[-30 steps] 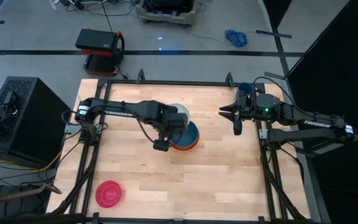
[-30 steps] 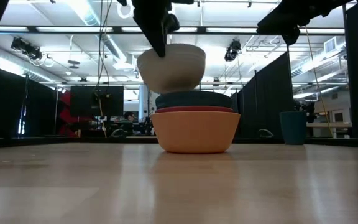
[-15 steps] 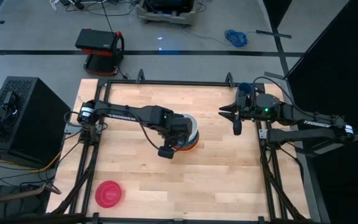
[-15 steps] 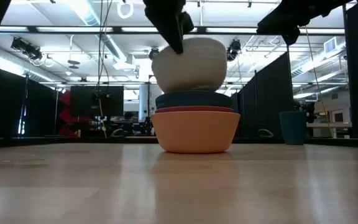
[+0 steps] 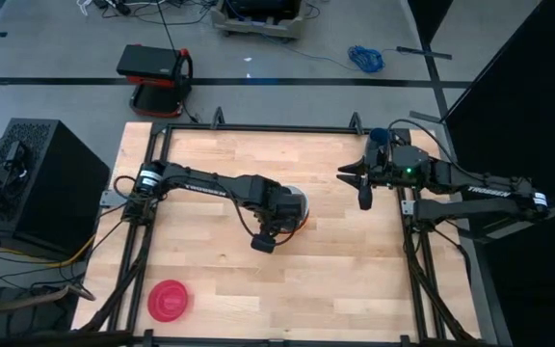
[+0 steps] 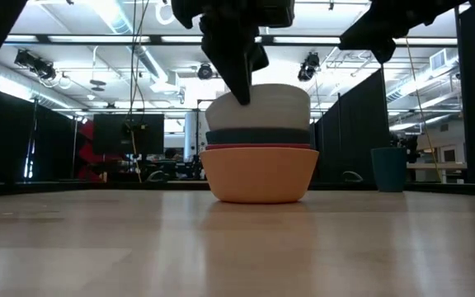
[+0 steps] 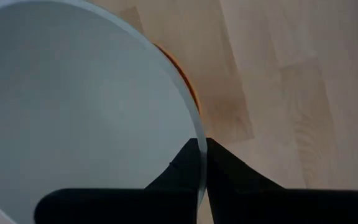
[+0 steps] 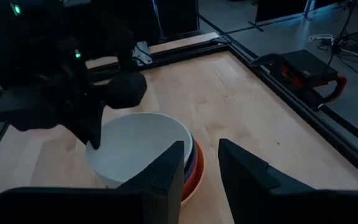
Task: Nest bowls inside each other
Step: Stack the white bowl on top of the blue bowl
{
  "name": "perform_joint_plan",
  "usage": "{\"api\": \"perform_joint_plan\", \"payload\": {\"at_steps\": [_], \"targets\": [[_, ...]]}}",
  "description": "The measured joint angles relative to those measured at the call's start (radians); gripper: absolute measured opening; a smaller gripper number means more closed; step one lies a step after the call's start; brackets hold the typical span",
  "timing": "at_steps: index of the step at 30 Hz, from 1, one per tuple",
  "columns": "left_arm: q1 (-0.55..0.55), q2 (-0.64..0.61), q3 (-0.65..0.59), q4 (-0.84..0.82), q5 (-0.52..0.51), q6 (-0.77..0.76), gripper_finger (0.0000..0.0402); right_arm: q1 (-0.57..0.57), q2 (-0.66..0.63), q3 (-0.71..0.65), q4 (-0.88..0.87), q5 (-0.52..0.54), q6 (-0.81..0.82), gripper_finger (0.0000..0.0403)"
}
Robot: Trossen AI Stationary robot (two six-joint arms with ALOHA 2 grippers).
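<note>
A white bowl (image 6: pixel 262 106) sits in a stack at the table's middle: teal bowl (image 6: pixel 258 135), red bowl (image 6: pixel 260 146), orange bowl (image 6: pixel 260 175) at the bottom, standing on the wood. My left gripper (image 7: pixel 202 146) is shut on the white bowl, coming down at its near side (image 5: pixel 279 220). A pink bowl (image 5: pixel 169 301) lies alone by the near left corner. My right gripper (image 8: pixel 201 168) hangs open above the table's right side (image 5: pixel 365 200), with nothing between its fingers. My left gripper pinches the white bowl's rim (image 7: pixel 193 121) at its near side, one finger inside the bowl and one outside. The fingers (image 8: pixel 94 138) point steeply down from above. The bowl stands about level, mouth up, its lower part down inside the teal bowl.
A dark blue cup (image 6: pixel 388 169) stands at the far right by the right arm's base. A black frame (image 5: pixel 258 127) runs round the table. Bare wood lies between the stack and the pink bowl.
My left gripper has gone down and toward the table's near right with the white bowl. The bowl hung tilted, above and to the far left of the stack; now it stands about level over the stack, sunk into the teal bowl.
</note>
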Motion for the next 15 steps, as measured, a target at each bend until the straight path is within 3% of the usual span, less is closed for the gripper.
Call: {"api": "perform_joint_plan", "payload": {"at_steps": [15], "targets": [[0.001,0.025,0.000,0.004,-0.070,-0.002,0.0000,0.000,0.010,0.000,0.001,0.000,0.002,0.0087]]}}
